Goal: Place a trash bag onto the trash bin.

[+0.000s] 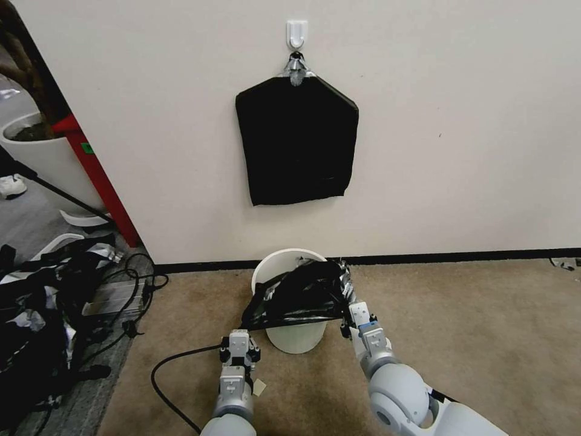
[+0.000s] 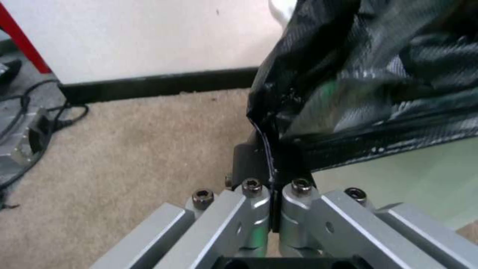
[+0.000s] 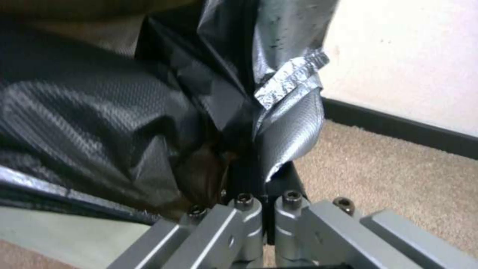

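L gripper (image 1: 244,327) sits low at about 7 o'clock of the trash bin (image 1: 273,264), fingers pressed together on the near-left edge of the trash bag (image 1: 302,293). L wrist view confirms: pads closed w/ a thin fold of black film (image 2: 348,74) pinched between them, bin wall (image 2: 423,179) pale just beside. R gripper (image 1: 346,306) at approx 4 o'clock of the bin, also clamped on the bag's right edge; R wrist view shows fingers tight together w/ crinkled bag (image 3: 99,123) bunched into them and a silvery-looking flap folded over.

Bag is stretched between the 2 grippers, draped across the front of the bin mouth, its lower hem pulled taut over the front wall; back rim at 12 o'clock bare. Bin stands upright on tan carpet (image 1: 484,315), close to the wall base.

Farther, 12 o'clock up the wall: flat pack of black bags (image 1: 295,142) hanging by a clip from a white hook (image 1: 296,33). At 9–10 o'clock: cables (image 1: 130,284), white plant pot (image 1: 42,157).
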